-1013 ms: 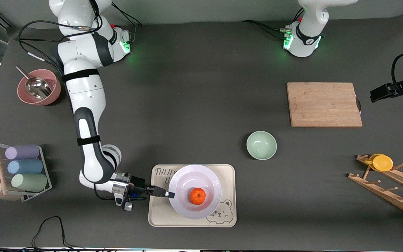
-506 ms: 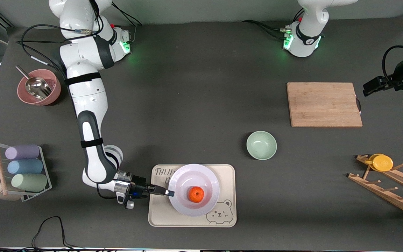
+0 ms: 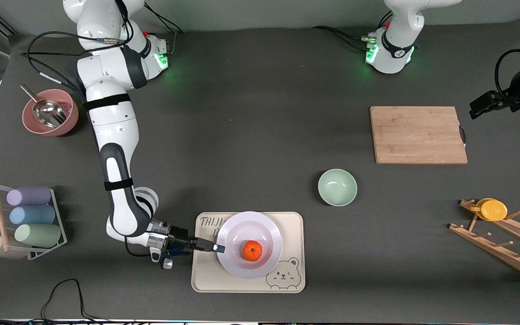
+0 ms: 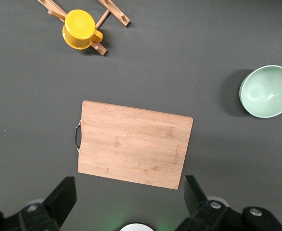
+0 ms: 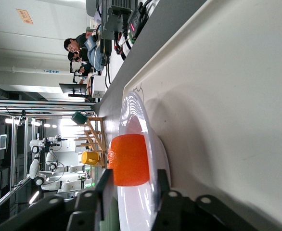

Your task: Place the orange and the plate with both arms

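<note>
The white plate [image 3: 242, 225] lies on the cream bear tray [image 3: 206, 275] near the front camera, with the orange [image 3: 252, 251] in its well. My right gripper [image 3: 217, 248] is low at the plate's edge toward the right arm's end. Its fingers stand one above and one below the rim, slightly apart from it. In the right wrist view the orange [image 5: 129, 159] sits in the plate [image 5: 131, 110] just ahead of the gripper [image 5: 131, 187]. My left gripper [image 3: 476, 110] is open and empty, held high past the cutting board at the left arm's end; it also shows in the left wrist view [image 4: 130, 202].
A pale green bowl [image 3: 337, 187] stands between the tray and the wooden cutting board [image 3: 418, 134]. A yellow cup [image 3: 493, 210] hangs on a wooden rack at the left arm's end. A pink bowl with a scoop [image 3: 50, 112] and a rack of cups [image 3: 30, 216] stand at the right arm's end.
The plate with the orange has sunk onto the tray and looks slightly smaller. The right arm's elbow has shifted. The left gripper has moved a little at the table's end.
</note>
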